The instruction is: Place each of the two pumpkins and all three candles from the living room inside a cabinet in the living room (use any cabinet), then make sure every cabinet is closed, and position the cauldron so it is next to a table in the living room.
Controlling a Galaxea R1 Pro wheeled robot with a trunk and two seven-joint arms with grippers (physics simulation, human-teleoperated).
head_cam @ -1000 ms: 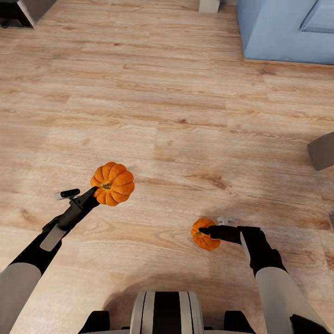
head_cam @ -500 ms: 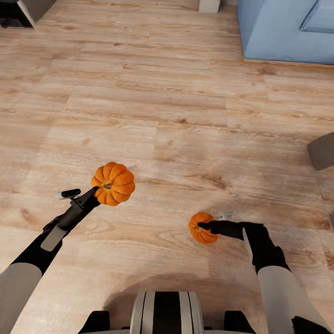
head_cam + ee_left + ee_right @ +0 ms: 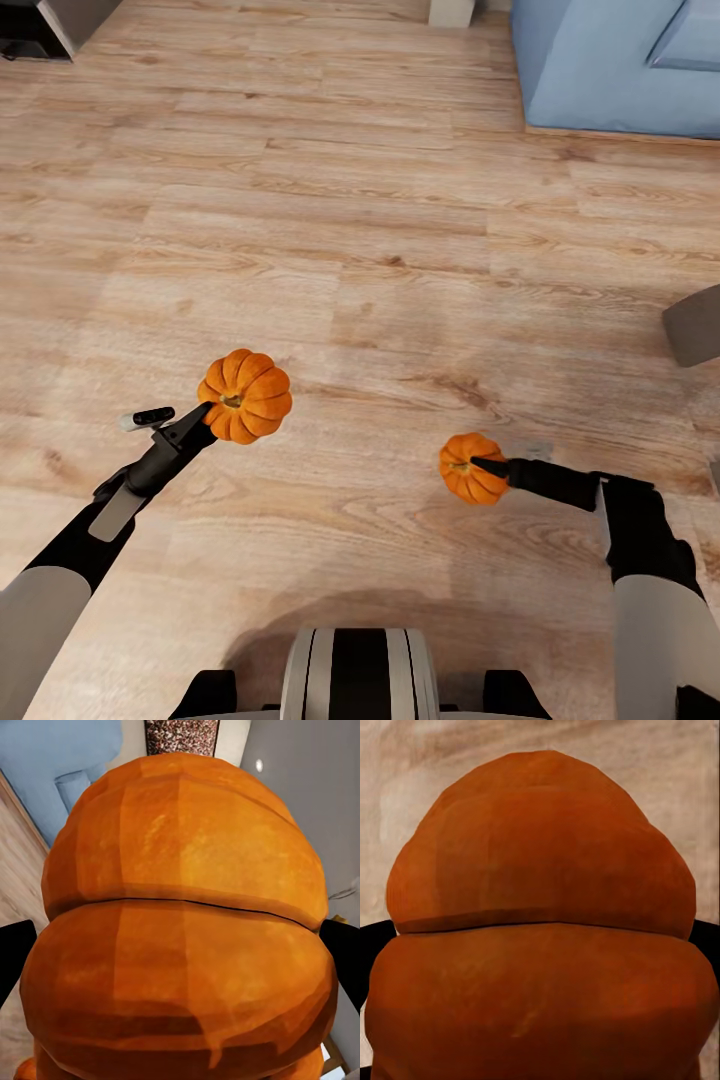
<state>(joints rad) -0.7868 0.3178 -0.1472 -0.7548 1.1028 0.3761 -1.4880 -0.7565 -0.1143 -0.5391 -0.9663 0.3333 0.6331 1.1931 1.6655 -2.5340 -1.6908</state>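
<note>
Two orange ribbed pumpkins hang above the wood floor in the head view. The larger-looking pumpkin [image 3: 245, 396] is held at left by my left gripper [image 3: 212, 417], shut on it. In the left wrist view that pumpkin [image 3: 180, 922] bulges between the black fingers [image 3: 15, 960]. At right, the other pumpkin [image 3: 472, 468] is gripped by my right gripper [image 3: 482, 467], shut on it. The right wrist view has this pumpkin [image 3: 540, 930] close up with the floor behind it. Candles, cabinet, cauldron and table are out of view.
A light blue sofa [image 3: 620, 65] stands at the far right. A grey furniture corner [image 3: 695, 325] juts in at the right edge, and a dark unit [image 3: 40, 25] sits at the far left corner. Bare wood floor [image 3: 360, 230] spreads between them.
My right arm has swung to the right and slightly forward, carrying its pumpkin along. The left arm and its pumpkin have stayed nearly still.
</note>
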